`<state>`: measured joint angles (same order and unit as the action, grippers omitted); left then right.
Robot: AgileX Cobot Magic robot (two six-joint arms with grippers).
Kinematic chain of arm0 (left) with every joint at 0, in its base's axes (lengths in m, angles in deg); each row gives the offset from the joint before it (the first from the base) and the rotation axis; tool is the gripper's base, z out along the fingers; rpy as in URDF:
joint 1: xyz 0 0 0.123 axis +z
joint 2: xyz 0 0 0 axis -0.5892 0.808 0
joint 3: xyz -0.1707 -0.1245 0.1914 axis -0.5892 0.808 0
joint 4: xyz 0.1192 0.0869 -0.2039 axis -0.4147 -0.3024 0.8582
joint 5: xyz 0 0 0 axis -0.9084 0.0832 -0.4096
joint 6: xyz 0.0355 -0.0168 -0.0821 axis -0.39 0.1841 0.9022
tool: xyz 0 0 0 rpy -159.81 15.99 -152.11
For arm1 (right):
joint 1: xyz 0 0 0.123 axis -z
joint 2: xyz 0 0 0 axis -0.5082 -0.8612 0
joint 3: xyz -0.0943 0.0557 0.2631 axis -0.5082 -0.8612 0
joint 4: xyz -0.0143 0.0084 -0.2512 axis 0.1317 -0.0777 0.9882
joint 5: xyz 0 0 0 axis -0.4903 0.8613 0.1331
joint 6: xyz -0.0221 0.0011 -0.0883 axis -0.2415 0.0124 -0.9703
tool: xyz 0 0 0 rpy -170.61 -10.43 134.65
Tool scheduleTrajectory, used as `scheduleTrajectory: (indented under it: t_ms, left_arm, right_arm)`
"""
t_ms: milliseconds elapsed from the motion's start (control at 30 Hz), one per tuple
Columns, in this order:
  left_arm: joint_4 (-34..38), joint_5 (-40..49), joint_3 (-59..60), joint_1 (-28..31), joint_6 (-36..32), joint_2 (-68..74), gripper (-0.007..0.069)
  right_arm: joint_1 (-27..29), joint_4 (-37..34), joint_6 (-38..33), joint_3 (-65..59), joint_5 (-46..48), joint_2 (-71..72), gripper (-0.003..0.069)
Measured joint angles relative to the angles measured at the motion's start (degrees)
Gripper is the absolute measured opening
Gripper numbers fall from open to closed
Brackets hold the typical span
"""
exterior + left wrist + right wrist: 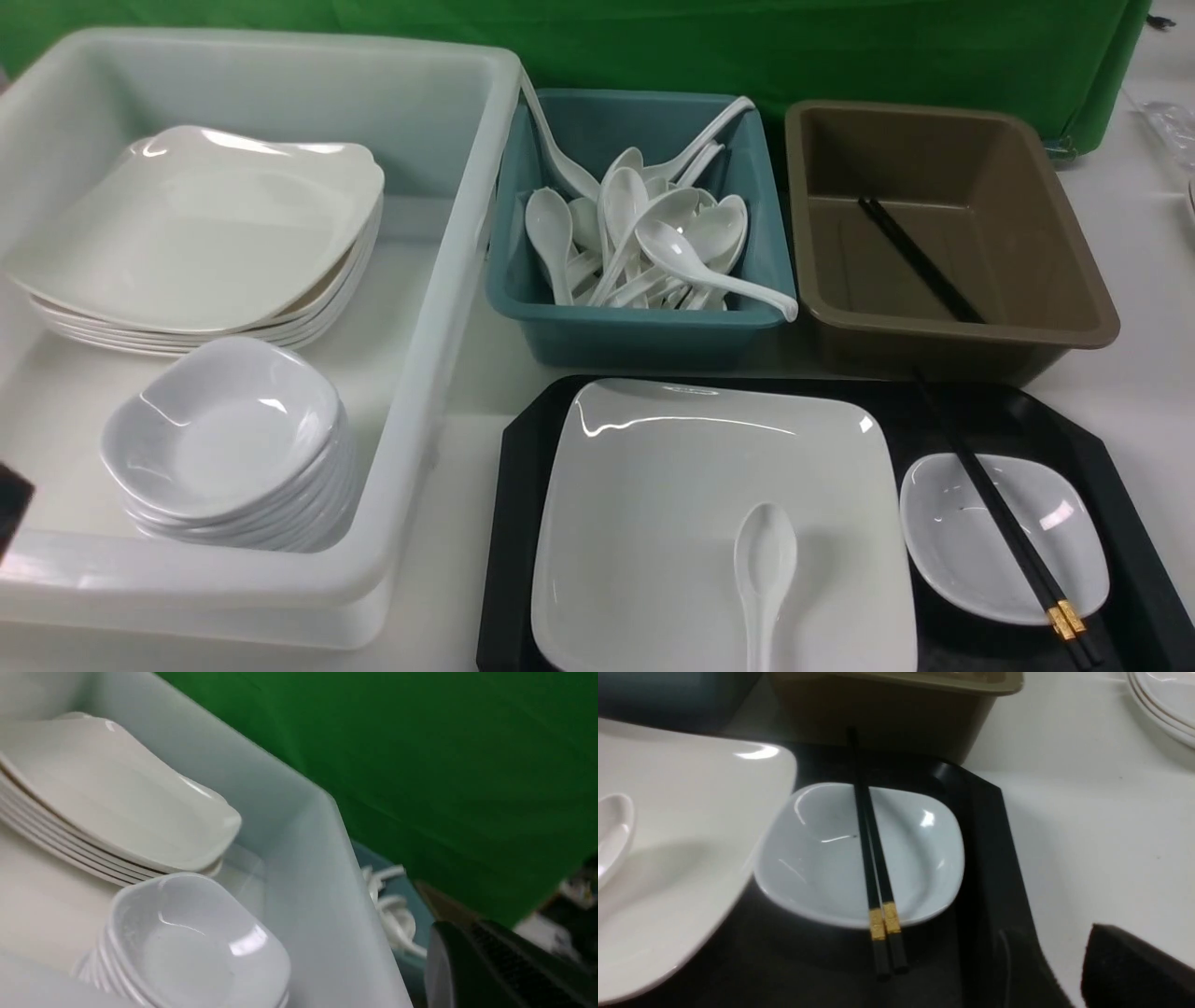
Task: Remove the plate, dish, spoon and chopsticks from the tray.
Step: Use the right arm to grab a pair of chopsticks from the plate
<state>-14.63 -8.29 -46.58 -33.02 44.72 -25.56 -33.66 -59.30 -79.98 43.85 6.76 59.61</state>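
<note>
While chopsticks point(1006, 525) bridge dish point(962, 551) near tray point(1139, 551) right rim, left gripper point(490, 970), right gripper point(1134, 970) spread: left shut, right part open.

Seen only in scraps at the picture edges. From the left wrist view, just one broad black piece of the left gripper point(500, 966): hard and dark, patterned on its upper face with a fine grid of small dots, smooth and rounded along one edge, with a pale glossy sheen there. In the front view, only a small flat black corner of the left arm point(9, 509) at the border, matte and plain. Of the right gripper point(1134, 970), a blunt black block with one sharp corner, dull, slightly rough, blurred at its edges.
</note>
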Motion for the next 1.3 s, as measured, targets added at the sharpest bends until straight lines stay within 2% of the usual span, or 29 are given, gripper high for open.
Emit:
scheduleTrajectory:
  t_ms: [100, 200, 233, 267, 367, 500, 767, 833, 933, 1100, 1200, 1233, 1267, 1300]
  left_arm:
    - [-0.5, 10.8, -9.3, -0.3, -9.7, 11.7, 0.0017]
    - [-1.5, 14.6, -15.2, -3.3, -12.9, 20.6, 0.0017]
    - [-1.5, 14.8, -15.6, -3.6, -13.1, 21.1, 0.0017]
    - [-2.5, 14.9, -18.1, -6.7, -13.7, 25.4, 0.0017]
    - [-3.3, 13.5, -20.1, -11.3, -13.9, 30.3, 0.0017]
    - [-3.6, 10.3, -20.4, -15.2, -14.0, 34.9, 0.0017]
    - [-3.6, 7.1, -20.5, -15.6, -14.8, 39.1, 0.0017]
    - [-3.6, 7.0, -20.5, -15.6, -14.8, 39.6, 0.0017]
    - [-3.6, 7.0, -20.5, -15.6, -14.8, 39.7, 0.0017]
    - [-1.3, 7.3, -20.5, -15.6, -18.2, 39.7, 0.0017]
    - [2.3, 9.0, -20.5, -16.6, -24.2, 39.7, 0.0017]
    - [3.9, 9.7, -20.5, -17.9, -27.0, 39.8, 0.0017]
    - [4.3, 9.7, -20.5, -18.4, -27.4, 39.8, 0.0017]
    - [5.9, 10.5, -20.5, -21.6, -30.7, 40.2, 0.0017]
  right_arm:
    - [-0.3, 0.0, 0.0, 0.0, 0.0, 0.0, 0.0241]
    - [-0.3, 0.0, -0.2, 0.0, 0.0, 0.0, 0.0241]
    - [-0.3, 0.0, -0.2, 0.0, 0.0, 0.0, 0.0241]
    - [-0.3, 0.0, -0.3, 0.0, 0.0, 0.0, 0.0241]
    - [-0.3, 0.0, -0.3, 0.0, 0.0, 0.0, 0.0241]
    - [-0.3, 0.0, -0.3, 0.0, 0.0, 0.0, 0.0241]
    - [-0.3, -0.8, 0.9, 0.0, -2.8, 0.0, 0.0241]
    - [-0.3, -5.1, 8.4, 0.0, -8.8, 0.0, 0.0241]
    - [-0.3, -7.8, 18.6, 0.0, -14.8, 0.0, 0.0241]
    - [-0.6, -8.8, 28.3, 0.1, -22.1, -0.1, 0.0227]
    - [-1.9, -8.9, 28.0, 4.0, -15.8, -2.4, 0.0208]
    - [-3.5, -8.8, 24.2, 8.6, -10.7, -6.0, 0.0197]
    - [-3.7, -8.8, 23.5, 10.2, -9.1, -7.3, 0.0195]
    - [-6.0, -8.8, 16.8, 18.2, -1.1, -14.6, 0.019]
